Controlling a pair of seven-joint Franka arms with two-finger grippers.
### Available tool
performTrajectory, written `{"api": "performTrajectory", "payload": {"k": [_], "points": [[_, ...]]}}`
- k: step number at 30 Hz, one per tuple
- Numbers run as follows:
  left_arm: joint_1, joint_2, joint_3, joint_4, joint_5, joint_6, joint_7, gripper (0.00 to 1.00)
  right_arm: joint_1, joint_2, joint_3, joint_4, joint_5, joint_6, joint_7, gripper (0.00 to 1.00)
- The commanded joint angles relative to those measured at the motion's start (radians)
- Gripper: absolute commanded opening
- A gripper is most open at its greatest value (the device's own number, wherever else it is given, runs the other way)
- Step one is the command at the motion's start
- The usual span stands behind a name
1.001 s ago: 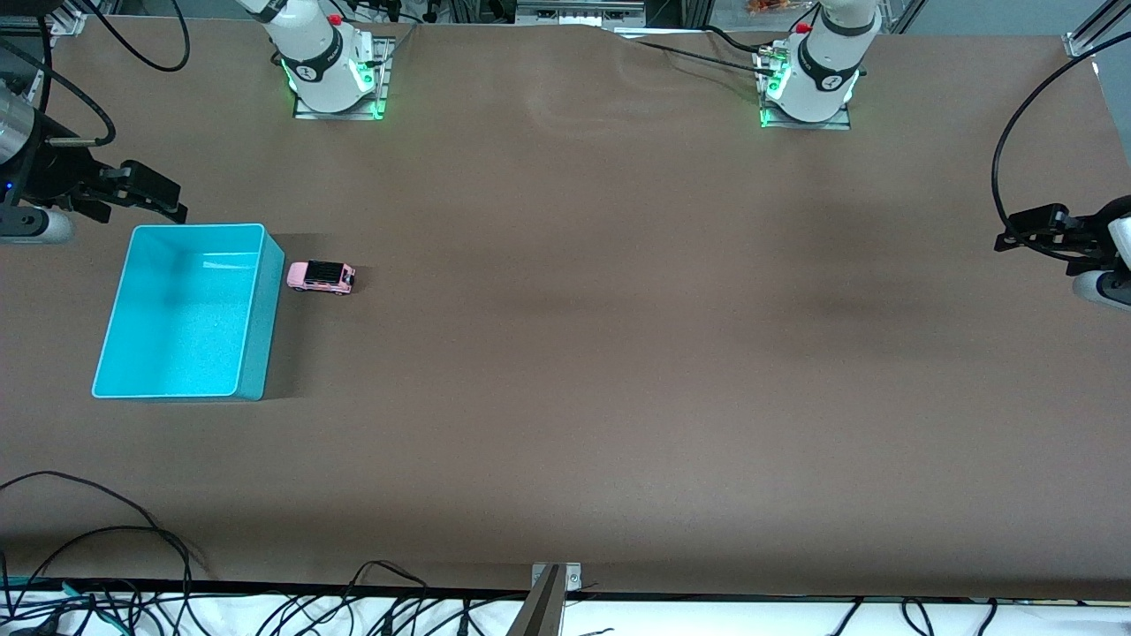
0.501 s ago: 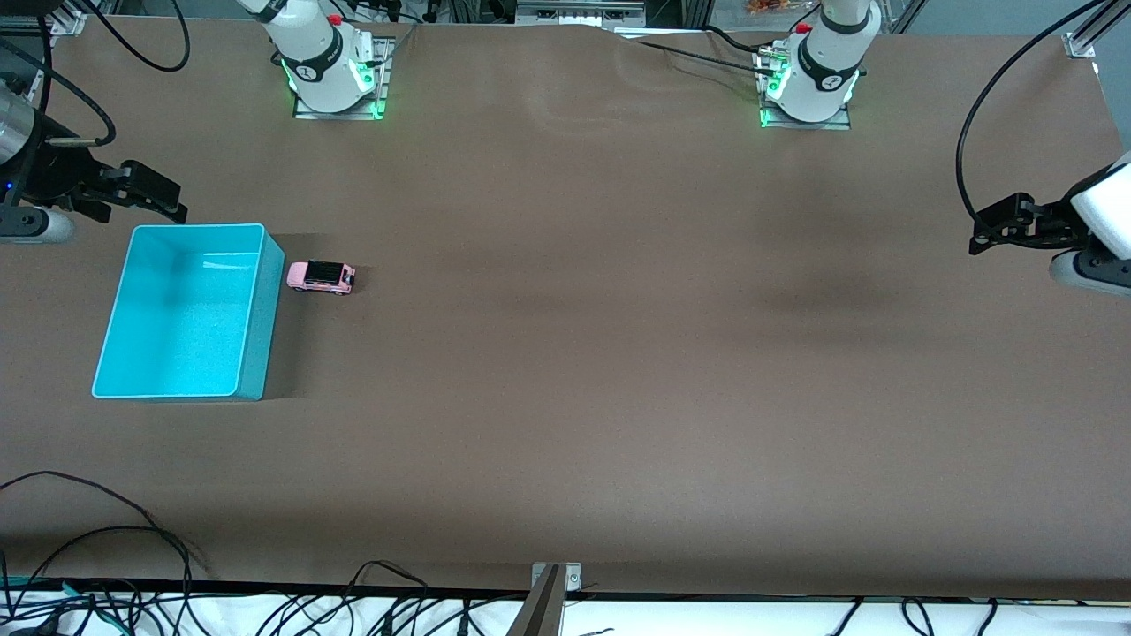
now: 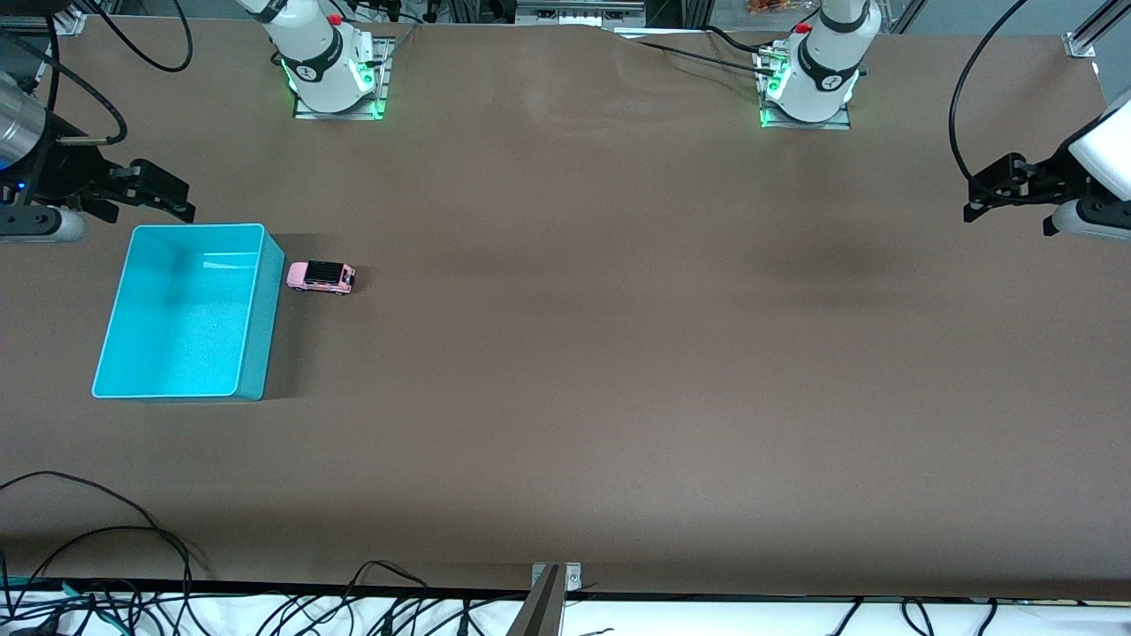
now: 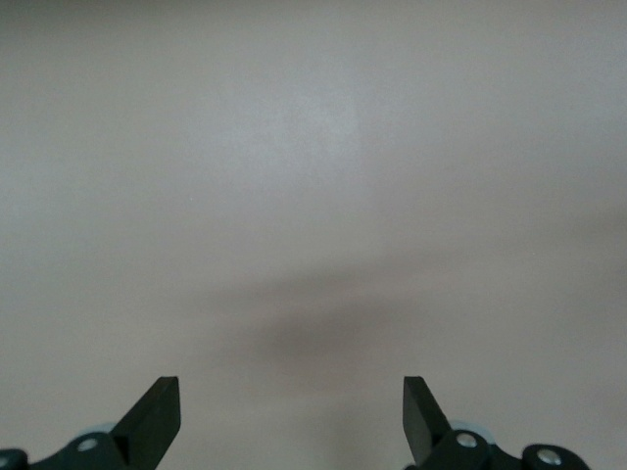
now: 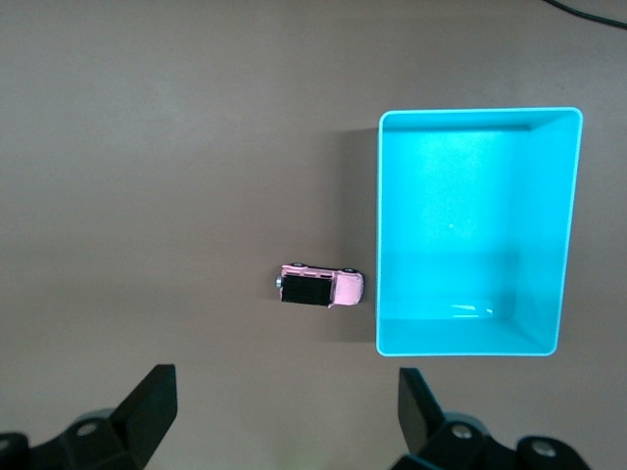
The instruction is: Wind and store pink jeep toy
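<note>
Front view: my right gripper (image 3: 181, 201) hangs in the air at the right arm's end of the table, up at about eleven o'clock from the turquoise bin (image 3: 256, 327), its fingers spread and holding nothing. My left gripper (image 3: 976, 201) hangs over bare brown table (image 3: 618, 353) at the left arm's end, spread as well and empty. The pink jeep toy (image 3: 321, 276) stands on its wheels on the table just beside the bin, at roughly two o'clock from the bin's middle, with a narrow gap between them. The bin has nothing in it.

Left wrist view: both my fingertips (image 4: 157, 411) show wide apart, and only plain table with a soft shadow lies under them.

Right wrist view: my fingertips (image 5: 147, 401) stand wide apart with nothing between them. Below lie the jeep (image 5: 320, 286), black roof up, and the bin (image 5: 558, 235) close beside it, the two not touching.
</note>
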Motion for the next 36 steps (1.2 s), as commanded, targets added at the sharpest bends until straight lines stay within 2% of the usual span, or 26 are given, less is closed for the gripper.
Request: {"api": "performTrajectory", "payload": {"k": [1,5,14,22,27,36], "points": [[-0.02,-0.012,0.015,-0.011,0.009,-0.029,-0.028,1.0,0.006,0.018,0.0,0.019,-0.022,0.007,0.011,1.0],[-0.022,-0.006,0.013,0.021,0.033,-0.057,-0.027,1.0,0.006,0.021,0.0,0.019,-0.019,0.018,0.013,1.0],[-0.019,-0.01,0.015,0.024,0.022,-0.058,-0.027,1.0,0.005,0.024,0.0,0.011,-0.015,0.013,0.014,1.0],[-0.02,0.019,0.015,0.053,0.019,-0.055,-0.019,1.0,-0.01,0.03,-0.032,0.005,-0.016,0.004,0.013,1.0],[-0.007,0.028,0.02,0.076,0.02,-0.052,-0.015,1.0,-0.015,0.004,-0.037,-0.084,-0.015,0.024,0.013,1.0],[-0.008,0.04,0.02,0.096,0.002,-0.046,-0.014,1.0,-0.017,-0.071,-0.044,-0.295,-0.015,0.174,0.016,1.0]]}}
